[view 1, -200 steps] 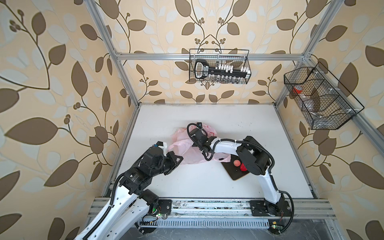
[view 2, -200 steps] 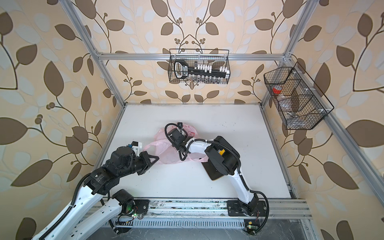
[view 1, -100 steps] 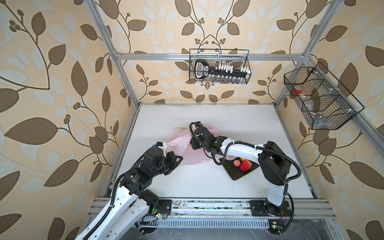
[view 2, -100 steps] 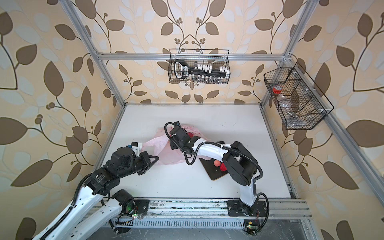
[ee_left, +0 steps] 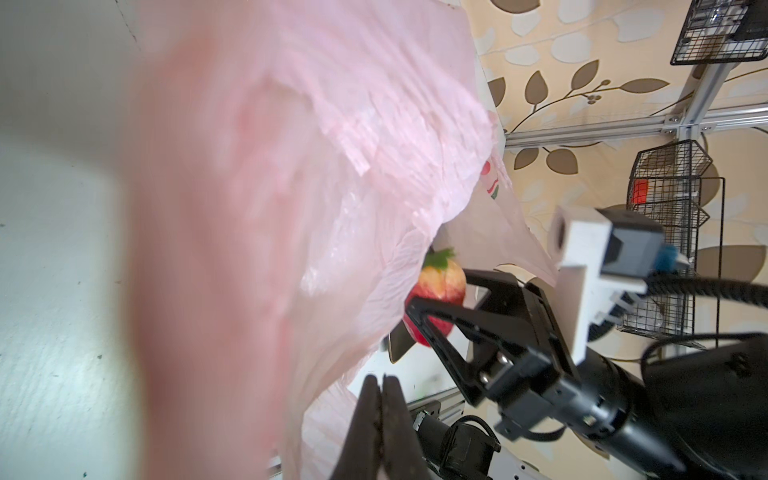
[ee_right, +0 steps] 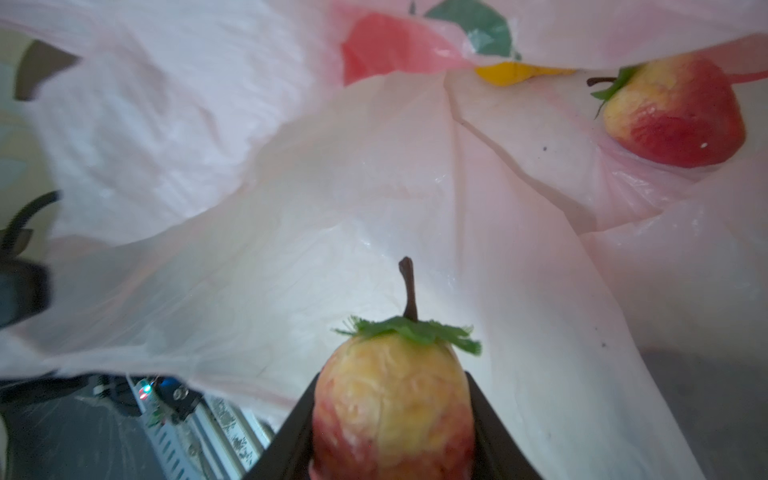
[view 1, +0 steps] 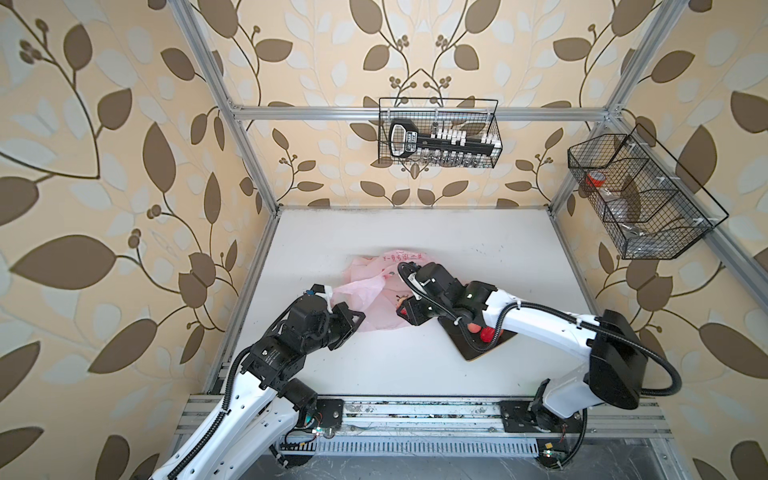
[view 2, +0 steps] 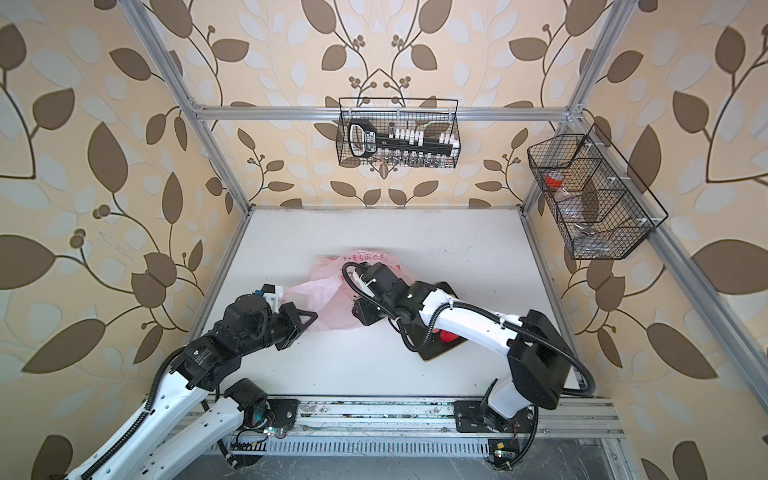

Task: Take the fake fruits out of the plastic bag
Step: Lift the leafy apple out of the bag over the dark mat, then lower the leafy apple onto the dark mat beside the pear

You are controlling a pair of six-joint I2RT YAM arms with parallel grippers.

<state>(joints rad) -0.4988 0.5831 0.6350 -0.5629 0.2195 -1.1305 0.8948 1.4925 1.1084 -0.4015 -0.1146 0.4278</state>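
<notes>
Although a small pinkish round fruit [view 1: 472,327] and a red fruit [view 1: 487,332] already lay on the dark tray [view 1: 469,347] near the front rail, the job was judged less than half done. The left claw [view 1: 360,316] was clamped fully shut on the near edge of the pink plastic bag [view 1: 374,291], holding its mouth up, while the right claw [ee_right: 392,419], jaws part-open, gripped a red-and-yellow strawberry [ee_right: 392,382] by its sides at the bag mouth, not yet carried to the tray. Deeper inside lay a second strawberry [ee_right: 677,120] and a yellow piece [ee_right: 511,72], both left to fetch; the film hid any others.
</notes>
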